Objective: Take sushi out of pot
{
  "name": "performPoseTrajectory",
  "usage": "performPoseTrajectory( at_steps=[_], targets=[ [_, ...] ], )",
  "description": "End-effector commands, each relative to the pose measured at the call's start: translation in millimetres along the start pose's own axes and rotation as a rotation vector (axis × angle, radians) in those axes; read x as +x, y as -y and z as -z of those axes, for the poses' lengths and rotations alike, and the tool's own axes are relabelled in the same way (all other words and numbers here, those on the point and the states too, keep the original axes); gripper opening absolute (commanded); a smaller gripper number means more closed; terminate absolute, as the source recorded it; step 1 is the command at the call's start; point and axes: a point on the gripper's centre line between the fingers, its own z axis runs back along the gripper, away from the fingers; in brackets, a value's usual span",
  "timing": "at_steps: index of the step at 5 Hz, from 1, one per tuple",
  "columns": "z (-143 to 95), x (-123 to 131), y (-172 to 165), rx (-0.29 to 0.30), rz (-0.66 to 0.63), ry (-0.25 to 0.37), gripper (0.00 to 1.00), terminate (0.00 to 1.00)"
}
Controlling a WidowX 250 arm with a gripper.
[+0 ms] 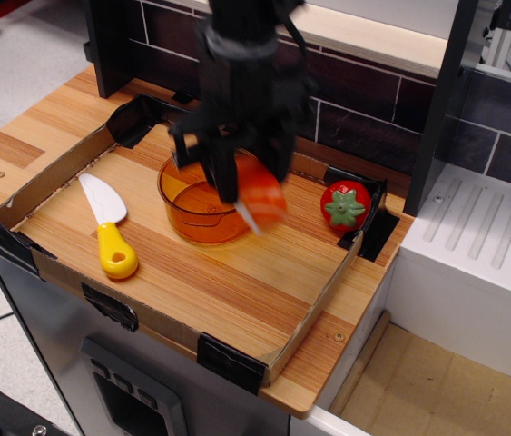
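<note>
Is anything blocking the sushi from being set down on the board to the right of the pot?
Nothing visible. The gripper holds the sushi just right of the pot; the board below it is bare, the tomato farther right.

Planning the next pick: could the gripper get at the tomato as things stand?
Probably not yet: the gripper is shut on the sushi. The tomato itself sits uncovered, though tight in the tray corner.
</note>
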Motion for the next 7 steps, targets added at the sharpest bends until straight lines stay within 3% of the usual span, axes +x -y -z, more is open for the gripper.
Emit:
performPoseTrajectory(
  at_steps=[1,4,5,7],
  targets=[
    [9,-28,-14,-0.014,0.126,0.018,0.00,0.00],
    [46,-21,-19,0.039,0.211,0.073,0.00,0.00],
    [54,-20,-23,0.059,0.226,0.078,1.00,0.00],
    [21,-15,-23,-0.024,0.166,0.070,1.00,0.00]
  ],
)
